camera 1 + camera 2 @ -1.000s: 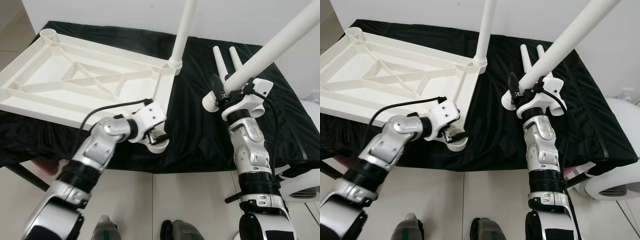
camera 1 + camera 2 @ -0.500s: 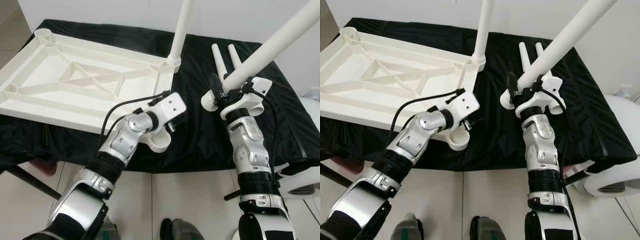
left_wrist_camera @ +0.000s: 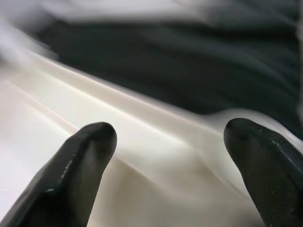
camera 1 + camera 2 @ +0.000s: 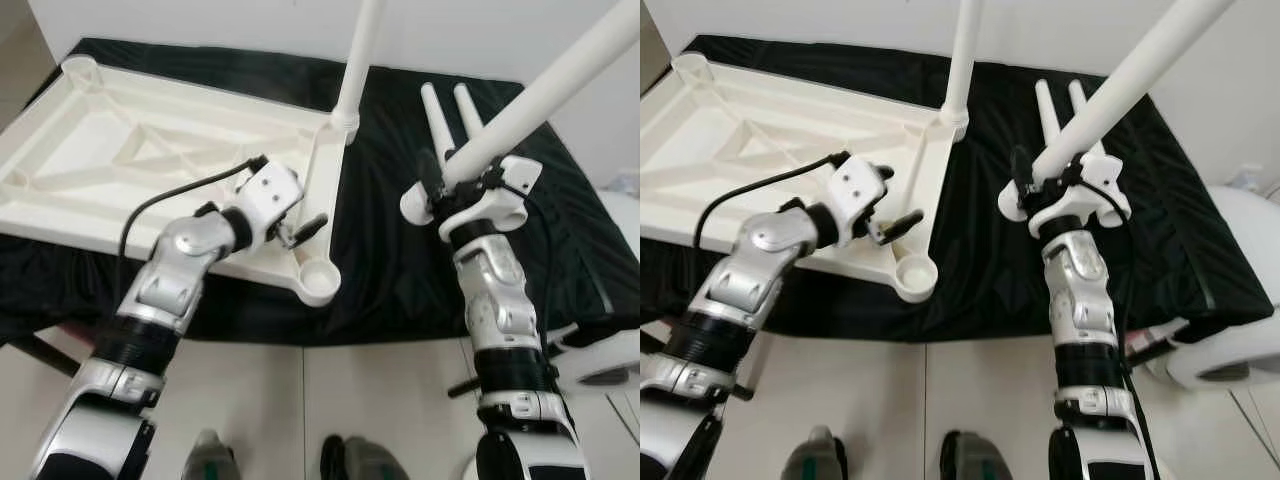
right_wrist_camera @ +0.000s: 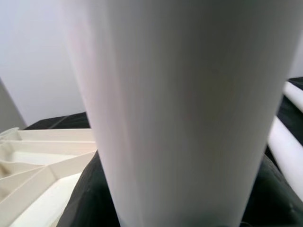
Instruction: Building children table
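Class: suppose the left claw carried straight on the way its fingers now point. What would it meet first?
Probably the white tabletop's side rail: the open left claw aims at it, above the empty corner socket. Its blurred wrist view shows white plastic just ahead; depth is uncertain.

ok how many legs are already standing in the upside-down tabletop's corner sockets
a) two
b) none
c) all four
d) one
d, a single white leg stands upright in the far corner socket of the tabletop, while the near socket is empty and the right gripper holds another leg.
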`<state>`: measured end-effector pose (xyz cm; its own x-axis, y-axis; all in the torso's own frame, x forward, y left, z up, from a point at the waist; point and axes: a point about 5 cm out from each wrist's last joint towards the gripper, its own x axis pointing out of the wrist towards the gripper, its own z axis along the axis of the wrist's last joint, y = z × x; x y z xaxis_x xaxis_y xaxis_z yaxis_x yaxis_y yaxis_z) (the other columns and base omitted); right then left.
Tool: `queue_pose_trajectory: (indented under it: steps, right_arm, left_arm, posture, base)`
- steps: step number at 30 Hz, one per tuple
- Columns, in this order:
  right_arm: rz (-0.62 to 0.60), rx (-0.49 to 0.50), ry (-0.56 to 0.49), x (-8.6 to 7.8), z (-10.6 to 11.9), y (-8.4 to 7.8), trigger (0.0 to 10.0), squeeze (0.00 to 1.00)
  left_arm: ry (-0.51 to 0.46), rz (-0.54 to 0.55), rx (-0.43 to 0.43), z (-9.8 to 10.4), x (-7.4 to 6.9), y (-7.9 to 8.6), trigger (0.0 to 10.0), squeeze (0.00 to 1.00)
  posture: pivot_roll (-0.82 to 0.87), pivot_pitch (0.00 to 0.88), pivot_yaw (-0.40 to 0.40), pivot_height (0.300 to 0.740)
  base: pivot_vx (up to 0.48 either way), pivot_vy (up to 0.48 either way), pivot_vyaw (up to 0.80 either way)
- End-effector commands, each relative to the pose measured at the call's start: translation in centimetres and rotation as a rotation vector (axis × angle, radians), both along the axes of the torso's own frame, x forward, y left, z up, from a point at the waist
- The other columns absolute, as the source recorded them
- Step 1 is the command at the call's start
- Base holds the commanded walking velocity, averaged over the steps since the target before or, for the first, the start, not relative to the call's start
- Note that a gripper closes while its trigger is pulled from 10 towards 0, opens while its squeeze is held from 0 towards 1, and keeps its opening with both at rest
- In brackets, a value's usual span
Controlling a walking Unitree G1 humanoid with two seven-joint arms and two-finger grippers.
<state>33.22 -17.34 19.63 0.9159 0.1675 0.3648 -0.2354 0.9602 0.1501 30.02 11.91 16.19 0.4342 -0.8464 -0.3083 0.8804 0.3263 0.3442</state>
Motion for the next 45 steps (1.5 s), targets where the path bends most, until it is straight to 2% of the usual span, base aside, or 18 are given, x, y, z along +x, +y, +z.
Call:
queue_pose_trajectory:
  steps: [1,10,18,25,32,33,34,38,45]
  right_arm:
    - [-0.001,0.0,-0.008,0.0,0.2,-0.1,10.0,0.0]
    - [0.013,-0.003,-0.011,0.2,0.3,0.2,10.0,0.0]
    - [0.01,-0.007,-0.014,0.1,0.3,0.0,10.0,0.0]
    - [0.002,-0.005,-0.016,0.1,0.4,-0.1,10.0,0.0]
    - [-0.003,-0.004,-0.021,0.2,0.5,-0.2,10.0,0.0]
    - [-0.004,-0.005,-0.021,0.3,0.5,-0.2,10.0,0.0]
    - [-0.005,-0.006,-0.022,0.3,0.6,-0.3,10.0,0.0]
    - [-0.007,-0.007,-0.023,0.3,0.6,-0.3,10.0,0.0]
    - [-0.01,-0.007,-0.024,0.3,0.6,-0.3,10.0,0.0]
  left_arm:
    - [0.067,-0.116,0.007,-0.2,-1.3,-0.5,10.0,0.0]
    - [0.092,-0.086,0.06,-1.0,-1.2,0.2,10.0,0.0]
    - [0.125,-0.035,0.119,-1.3,-1.0,2.3,10.0,0.0]
    - [0.137,-0.026,0.209,-2.3,-1.3,3.4,10.0,0.0]
    - [0.112,0.041,0.287,-3.1,-0.4,4.0,10.0,0.0]
    - [0.111,0.044,0.293,-3.2,-0.3,4.1,2.7,0.0]
    - [0.11,0.044,0.289,-3.2,-0.3,4.1,0.0,0.0]
    - [0.11,0.029,0.28,-3.1,-0.3,3.9,0.0,0.0]
    - [0.097,-0.035,0.233,-2.4,-0.4,2.0,0.0,0.0]
  posture:
    - [0.03,0.081,-0.073,0.74]
    - [0.04,0.072,-0.079,0.74]
    - [0.03,0.064,-0.072,0.74]
    - [0.04,0.068,-0.071,0.74]
    - [0.04,0.071,-0.071,0.74]
    - [0.04,0.072,-0.072,0.74]
    - [0.04,0.072,-0.072,0.74]
    - [0.04,0.073,-0.071,0.74]
    - [0.04,0.075,-0.071,0.74]
  base:
    - [0.0,0.0,0.0]
    - [0.0,0.0,0.0]
    - [0.0,0.0,0.0]
    - [0.0,0.0,0.0]
    - [0.0,0.0,0.0]
    - [0.0,0.0,0.0]
    - [0.0,0.0,0.0]
    - [0.0,0.0,0.0]
    - [0.0,0.0,0.0]
